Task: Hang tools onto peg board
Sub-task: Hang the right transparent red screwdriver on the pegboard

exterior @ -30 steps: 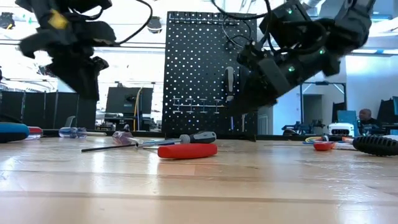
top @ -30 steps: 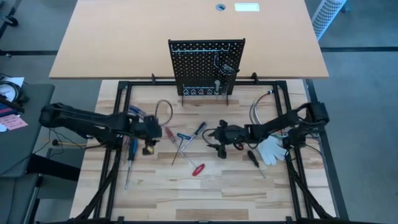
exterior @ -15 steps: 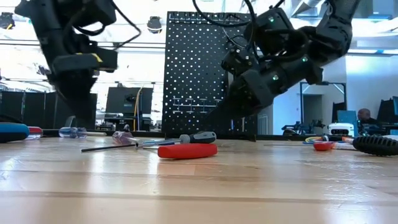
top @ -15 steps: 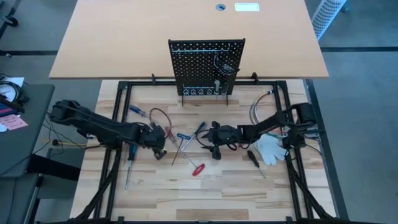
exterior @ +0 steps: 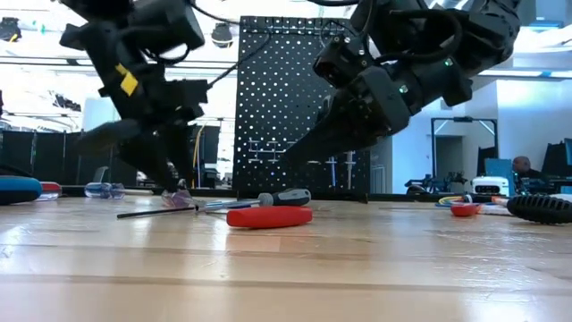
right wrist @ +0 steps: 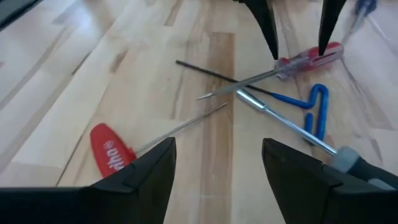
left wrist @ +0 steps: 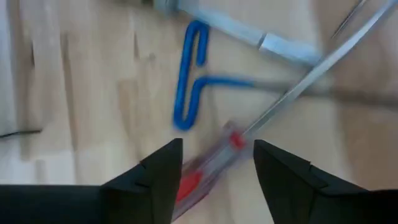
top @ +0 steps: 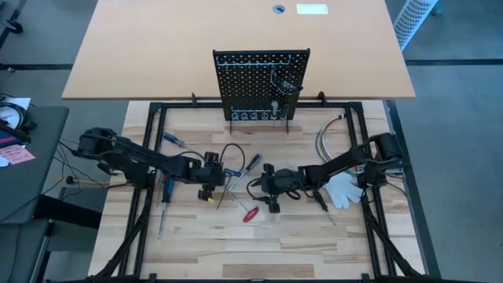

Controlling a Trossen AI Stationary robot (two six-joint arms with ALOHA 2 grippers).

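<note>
The left claw (left wrist: 214,163), fingers apart, straddles a red screwdriver (left wrist: 208,165) on the counter (top: 189,244). The right claw (right wrist: 217,165) hangs spread wide near a red-handled tool (right wrist: 112,151).

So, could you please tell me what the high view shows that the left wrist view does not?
Only the high view shows the peg board, the white glove, the red T-handle tool and the right gripper.

Only the left wrist view shows, close up, the left gripper with open fingers on either side of the clear red-handled screwdriver.

Both show the blue hex key and the wooden table.
</note>
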